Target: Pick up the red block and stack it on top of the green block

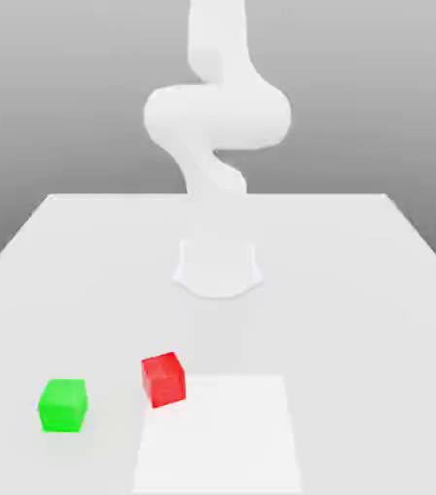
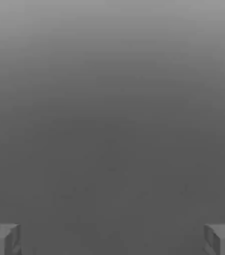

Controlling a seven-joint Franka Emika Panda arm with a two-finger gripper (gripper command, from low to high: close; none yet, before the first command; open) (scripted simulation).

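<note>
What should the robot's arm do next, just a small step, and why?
Probably swing the open jaws down toward the red block, staying above it for now. The hand view shows them wide apart with nothing between, and the block sits on the table, beside the green block but not touching it.

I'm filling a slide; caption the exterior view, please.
Robot arm on a pale table, with a green block left of a red block, not yet stacked.

You can read no text, label, brand, number or sign in either view; nothing legible for you on any surface, exterior view or hand view.
</note>
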